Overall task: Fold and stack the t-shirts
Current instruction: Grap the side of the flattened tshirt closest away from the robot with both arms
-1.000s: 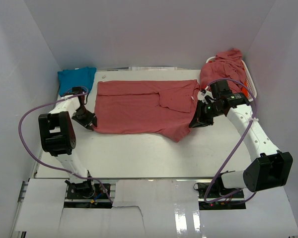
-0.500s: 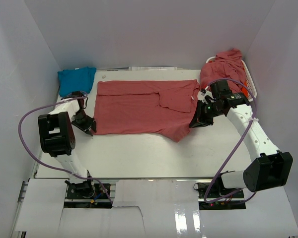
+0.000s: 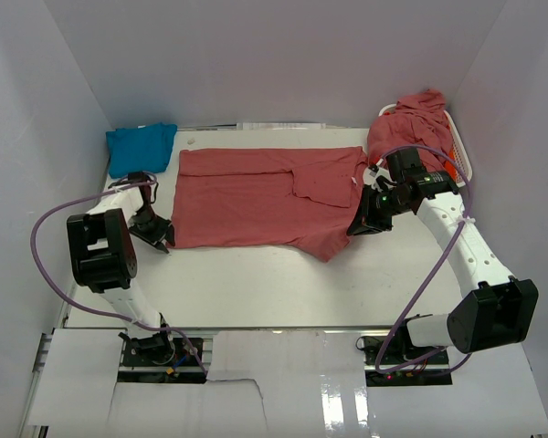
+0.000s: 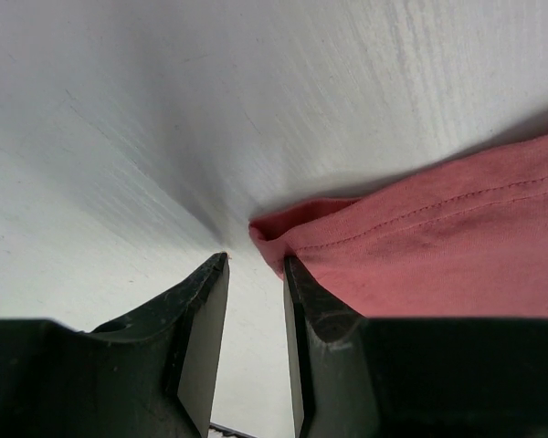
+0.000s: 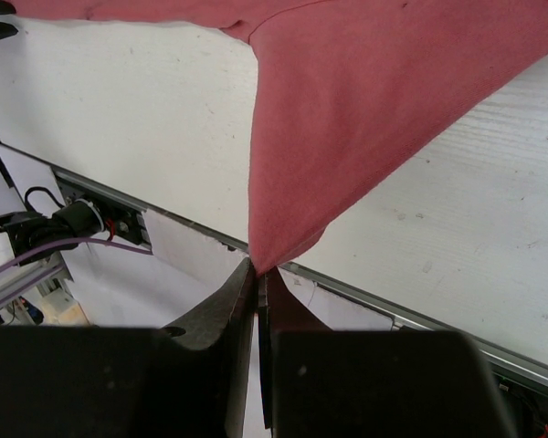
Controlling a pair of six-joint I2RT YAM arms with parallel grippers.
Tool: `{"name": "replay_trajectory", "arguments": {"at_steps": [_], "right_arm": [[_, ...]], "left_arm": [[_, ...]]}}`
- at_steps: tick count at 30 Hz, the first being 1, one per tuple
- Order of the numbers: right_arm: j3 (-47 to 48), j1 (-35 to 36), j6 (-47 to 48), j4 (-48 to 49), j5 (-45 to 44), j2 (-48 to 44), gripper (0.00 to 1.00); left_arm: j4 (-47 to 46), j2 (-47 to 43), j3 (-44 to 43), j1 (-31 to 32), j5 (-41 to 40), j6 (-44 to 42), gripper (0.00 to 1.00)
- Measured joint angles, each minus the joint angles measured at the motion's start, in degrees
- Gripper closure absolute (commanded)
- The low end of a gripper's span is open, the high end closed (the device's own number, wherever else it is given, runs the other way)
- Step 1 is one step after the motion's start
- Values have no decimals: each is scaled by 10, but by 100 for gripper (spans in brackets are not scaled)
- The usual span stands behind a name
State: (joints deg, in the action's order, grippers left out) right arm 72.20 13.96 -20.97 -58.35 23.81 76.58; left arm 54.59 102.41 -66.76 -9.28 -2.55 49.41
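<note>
**One corner pinched, one to go**

The turquoise shirt (image 3: 142, 146) sits off the far-left corner of the spread rose-red shirt (image 3: 256, 196). At the rose one's near-left corner the left claw (image 4: 256, 258) has jaws parted, empty, lined up to pinch I'd guess. At its near-right corner the right claw (image 5: 256, 266) is clenched on the fabric, holding it up off the bench (image 3: 256, 283), probably to fold.

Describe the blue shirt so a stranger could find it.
On the white table, look at the far left corner. A folded turquoise shirt lies there. It is the only blue one; the spread shirt beside it and the far-right heap are rose-red.
</note>
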Motion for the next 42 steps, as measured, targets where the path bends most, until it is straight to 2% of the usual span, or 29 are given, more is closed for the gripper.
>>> {"name": "replay_trajectory", "arguments": {"at_steps": [13,21,30,33,35,36,37,38,42], "right_arm": [[0,0,2,0,4,0,92],[0,0,4,0,4,5,92],[42,0,5,-4,6,28,92],[48,0,5,-4,8,28,92],[49,0,6,-5,9,28,92],[49,0,6,-6,9,28,92],[49,0,6,-7,10,28,92],[49,0,6,-7,10,28,92],[49,0,6,-8,12,28,92]], "left_arm": [[-29,-14,23,0,0,9,58],[-46,-14,41,0,3,10,69],[-54,-16,44,0,5,10,72],[-56,-16,44,0,5,9,76],[-59,-16,44,0,7,8,83],[-61,-16,44,0,7,7,86],[-62,-16,44,0,8,6,97],[-64,-16,44,0,9,7,100],[-67,-16,44,0,11,0,100]]}}
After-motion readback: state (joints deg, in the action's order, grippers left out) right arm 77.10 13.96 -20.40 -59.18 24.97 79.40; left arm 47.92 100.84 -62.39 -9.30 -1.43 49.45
